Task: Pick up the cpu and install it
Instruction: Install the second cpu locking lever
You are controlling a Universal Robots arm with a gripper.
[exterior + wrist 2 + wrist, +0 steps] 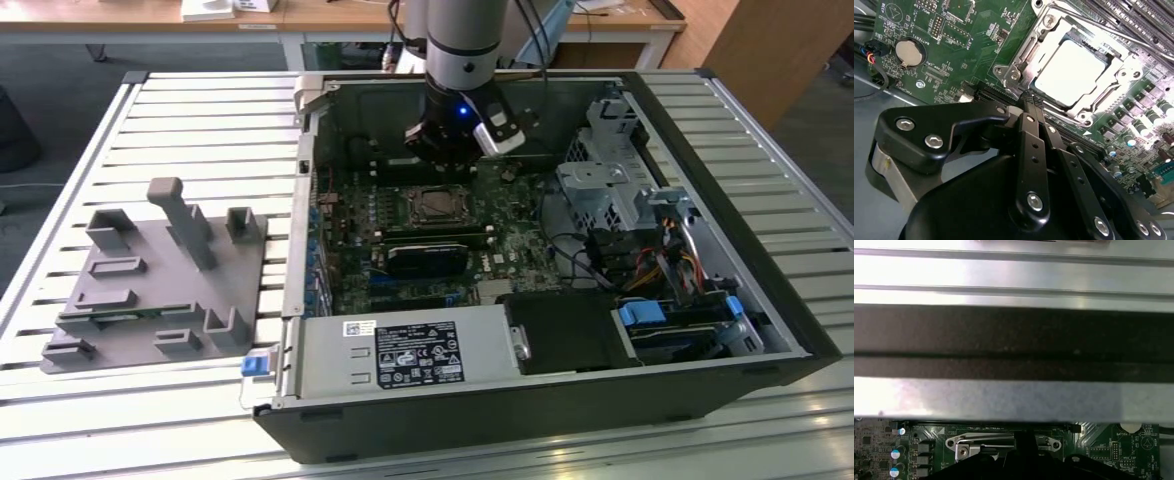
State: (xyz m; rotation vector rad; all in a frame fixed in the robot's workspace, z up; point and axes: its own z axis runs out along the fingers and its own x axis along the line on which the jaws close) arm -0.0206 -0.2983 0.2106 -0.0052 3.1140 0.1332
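The cpu (1071,72), a flat square chip with a pale metal top, lies in the motherboard socket (1019,75) with a silver metal frame around it. In the exterior view the socket (434,207) sits mid-board inside the open computer case. My gripper (1031,102) hovers just beside the socket's edge, on the side toward the case's back wall. Its black fingers (1026,130) are pressed together at the tips, shut with nothing between them. The exterior view has the gripper (447,150) low over the board behind the socket. The first wrist view catches the fingertips (1026,440) above the socket's bracket (984,445).
A grey fixture tray (147,290) with upright posts lies on the slatted table at the exterior view's left. Inside the case are a power supply (400,350), a drive cage (607,190), cables (641,265) and memory slots (427,240). The case wall (1014,340) stands close to the gripper.
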